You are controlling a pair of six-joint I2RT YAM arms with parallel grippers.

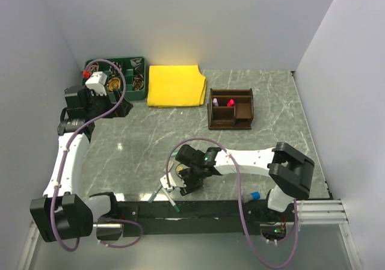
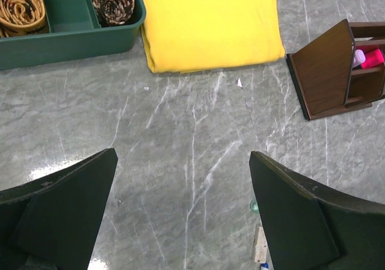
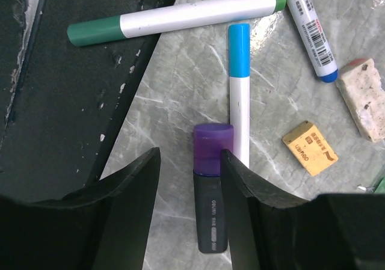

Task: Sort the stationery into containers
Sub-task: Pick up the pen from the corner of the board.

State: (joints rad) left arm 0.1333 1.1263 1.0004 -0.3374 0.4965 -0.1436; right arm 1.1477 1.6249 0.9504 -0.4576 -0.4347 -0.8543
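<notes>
My right gripper (image 3: pixel 189 153) (image 1: pixel 186 183) is open, low over the near table edge, its fingers astride a purple-capped dark marker (image 3: pixel 212 186) that lies close against the right finger. Beside it lie a blue-capped pen (image 3: pixel 239 95), a green-capped marker (image 3: pixel 174 17), a white marker with a blue tip (image 3: pixel 307 26), a tan eraser (image 3: pixel 310 148) and a pale eraser (image 3: pixel 361 98). The dark brown organiser (image 1: pixel 230 109) (image 2: pixel 322 71) stands at the back and holds a pink marker (image 2: pixel 373 58). My left gripper (image 2: pixel 183 156) (image 1: pixel 117 104) is open and empty over bare marble.
A green tray (image 1: pixel 115 77) (image 2: pixel 72 41) with coiled items sits at the back left, and a folded yellow cloth (image 1: pixel 175 85) (image 2: pixel 210 23) lies next to it. A black rail (image 1: pixel 198 208) runs along the near edge. A blue-capped item (image 1: pixel 255 195) lies by the right arm's base.
</notes>
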